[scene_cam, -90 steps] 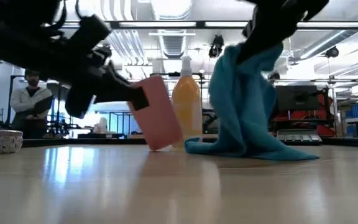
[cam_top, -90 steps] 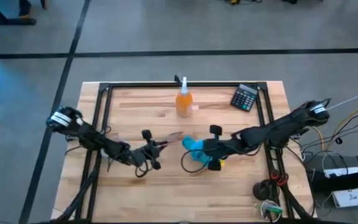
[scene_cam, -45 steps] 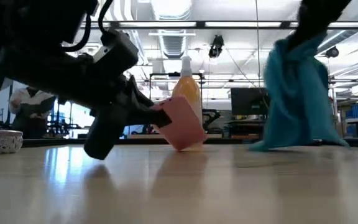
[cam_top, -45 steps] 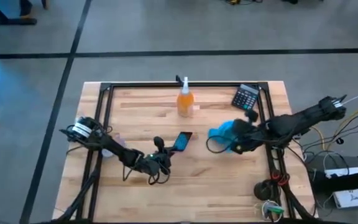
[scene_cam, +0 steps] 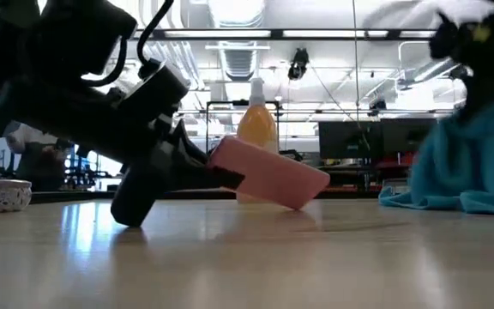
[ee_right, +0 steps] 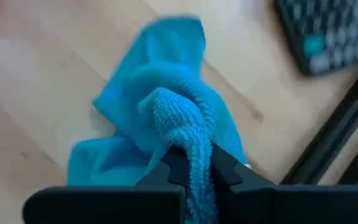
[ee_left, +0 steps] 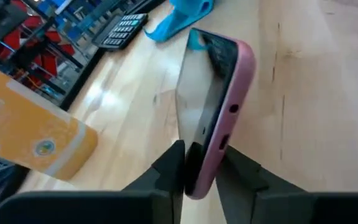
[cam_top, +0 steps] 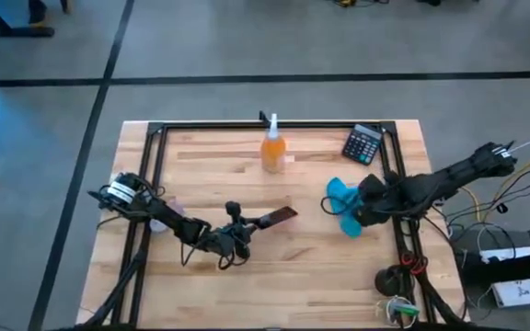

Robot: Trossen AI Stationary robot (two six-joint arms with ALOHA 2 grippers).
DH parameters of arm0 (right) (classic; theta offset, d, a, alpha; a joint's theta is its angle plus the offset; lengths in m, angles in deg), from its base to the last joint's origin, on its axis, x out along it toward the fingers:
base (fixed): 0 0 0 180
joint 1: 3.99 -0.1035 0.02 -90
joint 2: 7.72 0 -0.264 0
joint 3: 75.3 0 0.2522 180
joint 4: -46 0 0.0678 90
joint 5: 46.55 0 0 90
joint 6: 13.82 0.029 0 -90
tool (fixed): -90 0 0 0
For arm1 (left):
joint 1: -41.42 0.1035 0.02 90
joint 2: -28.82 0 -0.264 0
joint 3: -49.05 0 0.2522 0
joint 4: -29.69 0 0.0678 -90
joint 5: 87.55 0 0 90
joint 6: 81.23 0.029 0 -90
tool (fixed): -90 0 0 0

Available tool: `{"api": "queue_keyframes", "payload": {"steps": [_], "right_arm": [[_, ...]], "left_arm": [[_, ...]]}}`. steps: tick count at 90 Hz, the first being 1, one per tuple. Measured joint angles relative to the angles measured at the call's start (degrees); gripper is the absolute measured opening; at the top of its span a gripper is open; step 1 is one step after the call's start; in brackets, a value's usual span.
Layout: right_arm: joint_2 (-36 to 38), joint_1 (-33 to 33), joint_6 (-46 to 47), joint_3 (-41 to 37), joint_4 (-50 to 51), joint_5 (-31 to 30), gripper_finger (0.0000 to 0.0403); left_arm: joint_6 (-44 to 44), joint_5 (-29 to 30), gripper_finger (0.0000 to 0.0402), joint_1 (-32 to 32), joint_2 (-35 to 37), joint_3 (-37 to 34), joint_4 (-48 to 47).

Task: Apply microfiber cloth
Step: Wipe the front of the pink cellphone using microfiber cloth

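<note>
From above, the left gripper (cam_top: 247,228) is pinching a pink-cased phone (cam_top: 275,217) at mid-bench, while the right gripper (cam_top: 362,205) is holding the microfiber cloth (cam_top: 343,204) well apart from it, near the bench's (cam_top: 320,276) right side. At bench level the phone (scene_cam: 268,173) is tilting off the wood and the cloth (scene_cam: 466,167) is drooping onto the surface far to its side. The left wrist view is showing fingers clamped on the phone's (ee_left: 211,112) lower edge, and the right wrist view fingers closed on a bunched fold of cloth (ee_right: 160,130), so by my reading both grasps are done but wiping is not yet happening.
</note>
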Motion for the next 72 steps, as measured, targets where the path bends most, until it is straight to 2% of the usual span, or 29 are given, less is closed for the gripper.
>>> {"api": "queue_keyframes", "payload": {"steps": [8, 14, 28, 72], "right_arm": [[-0.67, 0.0, 5.06, -4.37, -2.65, 1.25, 0.0], [-1.52, 0.02, 5.89, -6.17, -6.11, -0.12, 0.0], [-3.69, 0.76, 6.42, -6.87, -7.26, -0.55, 0.0011], [-4.2, 7.32, -0.71, -6.66, -3.87, -0.94, 0.0147]], "left_arm": [[-0.15, -0.43, 0.0048, 0.0, -0.02, -0.09, -0.02], [-0.67, -0.61, 0.0043, 0.02, -0.03, -0.11, -0.15], [-0.97, -0.74, 0.0039, 0.11, -0.04, -0.15, -0.19], [-1.19, -1.4, 0.0093, 1.14, -0.07, -0.16, -1.5]]}}
